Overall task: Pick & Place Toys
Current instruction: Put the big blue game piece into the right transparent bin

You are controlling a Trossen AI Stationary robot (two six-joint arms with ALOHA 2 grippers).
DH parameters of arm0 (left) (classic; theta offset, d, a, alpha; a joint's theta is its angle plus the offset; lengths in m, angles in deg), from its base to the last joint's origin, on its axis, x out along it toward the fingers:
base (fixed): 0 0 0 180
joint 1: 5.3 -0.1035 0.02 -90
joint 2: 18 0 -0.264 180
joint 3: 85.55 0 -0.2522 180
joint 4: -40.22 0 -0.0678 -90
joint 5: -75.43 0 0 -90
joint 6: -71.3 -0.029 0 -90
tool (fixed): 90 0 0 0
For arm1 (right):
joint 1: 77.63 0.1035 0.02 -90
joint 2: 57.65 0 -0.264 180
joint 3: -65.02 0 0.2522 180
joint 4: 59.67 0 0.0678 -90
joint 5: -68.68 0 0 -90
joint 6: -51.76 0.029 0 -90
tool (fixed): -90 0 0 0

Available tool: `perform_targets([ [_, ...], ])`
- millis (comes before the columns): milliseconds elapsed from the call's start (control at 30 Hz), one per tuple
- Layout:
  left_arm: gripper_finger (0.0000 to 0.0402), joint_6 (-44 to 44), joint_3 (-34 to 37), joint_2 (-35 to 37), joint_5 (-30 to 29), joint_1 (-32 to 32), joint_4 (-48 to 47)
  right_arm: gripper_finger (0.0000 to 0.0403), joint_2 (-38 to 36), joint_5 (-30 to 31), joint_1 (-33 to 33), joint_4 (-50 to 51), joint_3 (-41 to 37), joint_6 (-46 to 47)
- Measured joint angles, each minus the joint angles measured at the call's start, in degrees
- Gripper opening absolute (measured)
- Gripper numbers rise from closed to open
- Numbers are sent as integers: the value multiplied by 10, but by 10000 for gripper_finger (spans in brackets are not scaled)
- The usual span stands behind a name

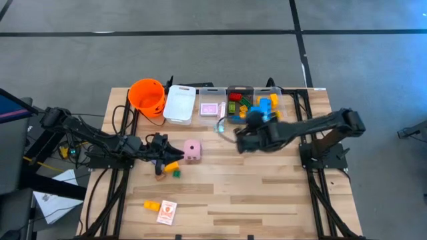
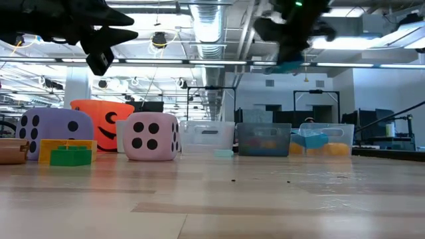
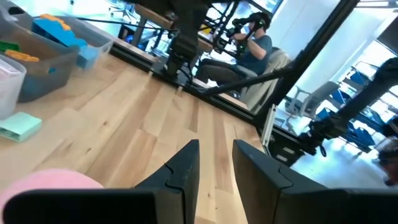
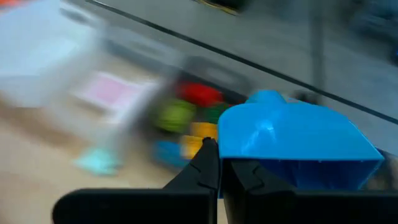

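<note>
My right gripper (image 1: 243,137) hangs high over the middle of the table, near the bins, shut on a blue brick (image 4: 298,146). My left gripper (image 1: 167,155) is open and level beside the pink die (image 1: 192,151), with nothing between its fingers (image 3: 186,168). A yellow brick (image 1: 172,167) and a green brick (image 1: 177,173) lie on the table just near of it. A purple die (image 2: 53,129) stands beside them in the low view. An orange brick (image 1: 152,206) and a card (image 1: 167,212) lie near the front edge. My right gripper pinches the blue brick by one edge (image 4: 227,155) between its two shut fingers. The fingers slant down from the table's right side. The brick (image 2: 289,66) hangs below the fingers, lifted well clear of the table.
Along the far edge stand an orange bucket (image 1: 147,97), a white bin (image 1: 179,103), a clear bin (image 1: 210,107) with a pink card, and two bins (image 1: 255,90) holding bricks. A mint piece (image 1: 220,127) lies before them. A seated person (image 3: 252,40) shows beyond the table.
</note>
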Motion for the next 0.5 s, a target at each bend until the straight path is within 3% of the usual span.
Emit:
perform_targets([
  [167,90,0,0,0,3,0,0,1,-32,0,-58,161,0,80],
  [500,90,0,0,0,3,0,7,1,-11,-45,-194,119,0,-67],
])
